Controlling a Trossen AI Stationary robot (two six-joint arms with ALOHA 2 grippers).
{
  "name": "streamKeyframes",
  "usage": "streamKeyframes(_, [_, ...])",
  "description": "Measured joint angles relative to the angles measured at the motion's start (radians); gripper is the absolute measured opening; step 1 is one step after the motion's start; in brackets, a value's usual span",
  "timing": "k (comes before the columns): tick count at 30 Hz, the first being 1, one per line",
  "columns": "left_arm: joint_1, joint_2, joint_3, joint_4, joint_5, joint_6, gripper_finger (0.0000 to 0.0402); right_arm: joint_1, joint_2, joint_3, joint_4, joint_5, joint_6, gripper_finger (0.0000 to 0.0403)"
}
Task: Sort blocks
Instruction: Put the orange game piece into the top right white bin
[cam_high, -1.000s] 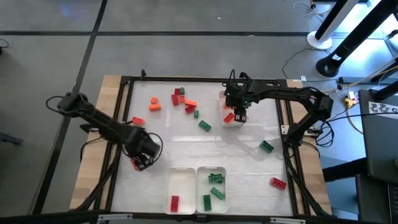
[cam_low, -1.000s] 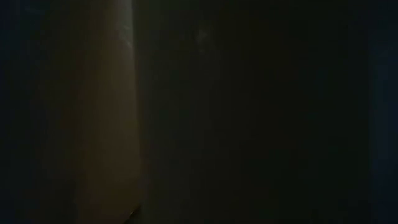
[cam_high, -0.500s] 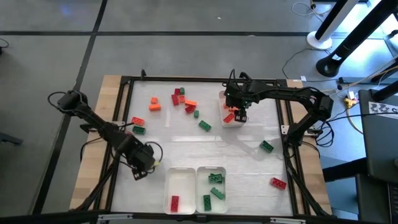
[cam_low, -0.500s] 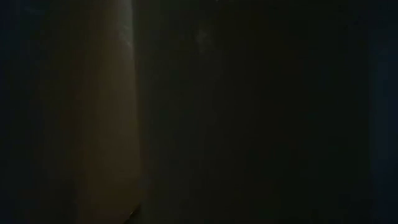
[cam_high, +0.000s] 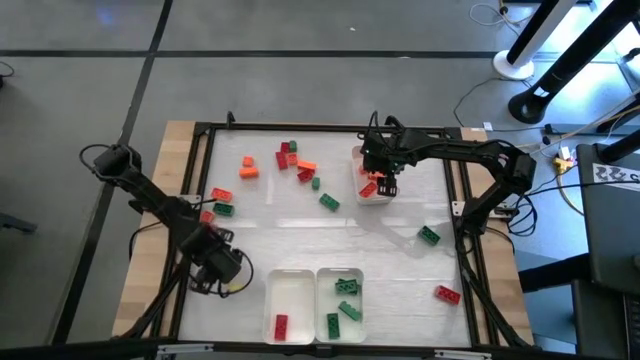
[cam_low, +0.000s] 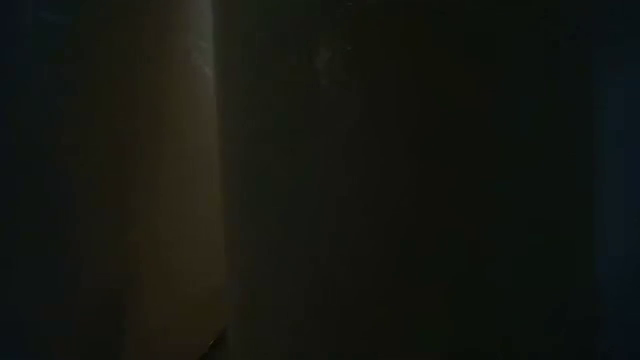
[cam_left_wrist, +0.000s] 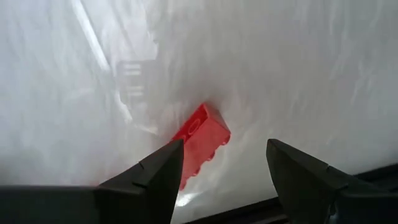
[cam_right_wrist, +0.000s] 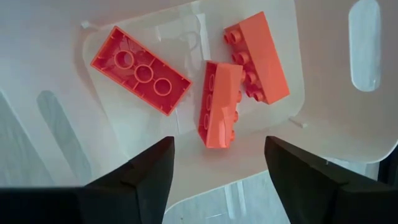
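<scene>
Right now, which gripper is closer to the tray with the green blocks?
Left. The left gripper sits just beyond the neighbouring tray from the green-block tray. The right gripper hovers far up the table over another tray.

Two dark jointed arms with looping black cables and blunt black jaws
</scene>
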Motion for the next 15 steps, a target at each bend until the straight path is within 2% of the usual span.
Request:
streamKeyframes(3, [-0.012, 0.002, 0.0, 0.0, -0.008, 0.07, 0.0219, 0.0, 0.0, 0.0, -0.001, 0.0, 0.0, 0.025])
streamKeyframes(8, [-0.025, 0.002, -0.008, -0.011, -0.019, 0.103, 0.0219, 0.0, 0.0, 0.0, -0.001, 0.0, 0.0, 0.025])
streamKeyframes(15, [-0.025, 0.002, -0.116, 0.037, -0.049, 0.089, 0.0219, 0.0, -0.015, 0.0, -0.015, -0.001, 0.0, 0.025])
